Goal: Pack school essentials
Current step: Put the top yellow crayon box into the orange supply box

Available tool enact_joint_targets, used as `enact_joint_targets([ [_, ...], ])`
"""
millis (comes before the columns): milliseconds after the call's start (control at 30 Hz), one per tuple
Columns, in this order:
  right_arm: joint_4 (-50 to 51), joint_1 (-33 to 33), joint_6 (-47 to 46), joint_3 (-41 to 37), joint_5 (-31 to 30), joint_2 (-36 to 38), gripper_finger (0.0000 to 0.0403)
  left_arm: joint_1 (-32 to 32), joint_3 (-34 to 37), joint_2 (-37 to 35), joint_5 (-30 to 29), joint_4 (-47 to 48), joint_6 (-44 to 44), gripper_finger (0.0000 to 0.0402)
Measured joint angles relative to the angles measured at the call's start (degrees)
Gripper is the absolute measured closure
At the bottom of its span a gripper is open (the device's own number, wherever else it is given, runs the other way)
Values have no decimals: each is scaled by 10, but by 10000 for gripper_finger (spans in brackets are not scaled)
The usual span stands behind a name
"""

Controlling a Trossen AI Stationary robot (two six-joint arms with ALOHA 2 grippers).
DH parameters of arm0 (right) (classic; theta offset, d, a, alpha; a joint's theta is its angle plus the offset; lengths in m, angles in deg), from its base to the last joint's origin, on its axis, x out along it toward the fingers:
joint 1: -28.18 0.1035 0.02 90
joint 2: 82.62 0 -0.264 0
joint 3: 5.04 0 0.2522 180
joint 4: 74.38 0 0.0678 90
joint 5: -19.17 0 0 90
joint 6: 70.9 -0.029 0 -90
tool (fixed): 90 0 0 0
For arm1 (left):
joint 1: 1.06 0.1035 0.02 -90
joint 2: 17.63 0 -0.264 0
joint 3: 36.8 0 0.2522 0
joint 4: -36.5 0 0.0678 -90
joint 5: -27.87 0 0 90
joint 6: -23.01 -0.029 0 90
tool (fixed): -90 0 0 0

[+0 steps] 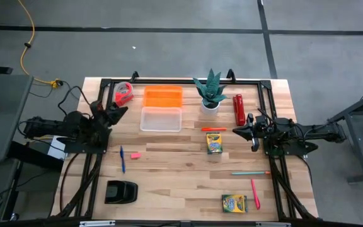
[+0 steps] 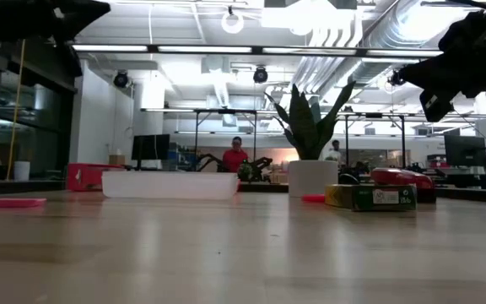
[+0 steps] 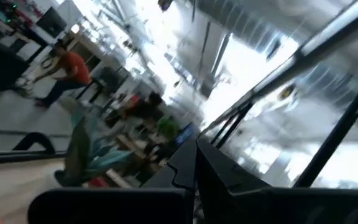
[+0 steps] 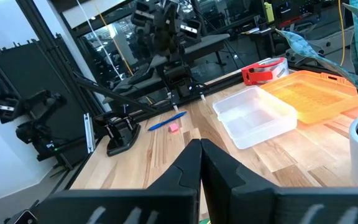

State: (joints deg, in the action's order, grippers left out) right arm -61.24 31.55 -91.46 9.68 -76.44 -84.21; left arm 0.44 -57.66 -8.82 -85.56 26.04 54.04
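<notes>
I hold both grippers closed and empty. The right gripper [image 1: 252, 133] hangs just beside the flat-lying crayon box [image 1: 214, 143], which lies toward table centre from it. The left gripper [image 1: 113, 113] sits well apart, nearer the clear bin [image 1: 161, 119].

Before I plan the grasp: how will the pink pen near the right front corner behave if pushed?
The pink pen looks thin and round, so it would probably roll. It lies flat on bare table, likely light, leaving little height for fingers.
</notes>
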Motion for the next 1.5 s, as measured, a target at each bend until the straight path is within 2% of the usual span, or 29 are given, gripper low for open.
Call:
enact_joint_targets([
  [167, 0, 0, 0, 0, 0, 0, 402, 0, -106, 117, 51, 83, -59, 401],
  [300, 0, 0, 0, 0, 0, 0, 402, 0, -178, 184, 71, 149, -61, 401],
  [433, 0, 0, 0, 0, 0, 0, 402, 0, -207, 222, 99, 151, -71, 401],
  [633, -11, 0, 16, 0, -14, 0, 402, 0, -211, 236, 99, 106, -59, 402],
  [700, -46, 0, -4, 0, -34, 0, 402, 0, -211, 235, 97, 97, -50, 402],
  [800, -129, 0, -87, 0, -64, 0, 402, 0, -211, 234, 86, 94, -52, 402],
  [933, -241, 0, -159, 0, -142, 0, 402, 0, -211, 234, 77, 94, -62, 402],
  [1033, -322, 0, -135, 0, -190, -2, 402, 0, -211, 234, 76, 94, -62, 402],
  [1167, -427, 0, -55, 25, -135, -29, 402, 0, -211, 234, 77, 93, -45, 402],
  [1267, -409, 0, -12, 78, -115, -73, 402, 0, -211, 234, 77, 93, -45, 402],
  [1500, -257, 0, 46, 211, -83, -201, 402, 0, -211, 234, 77, 93, -47, 402],
])
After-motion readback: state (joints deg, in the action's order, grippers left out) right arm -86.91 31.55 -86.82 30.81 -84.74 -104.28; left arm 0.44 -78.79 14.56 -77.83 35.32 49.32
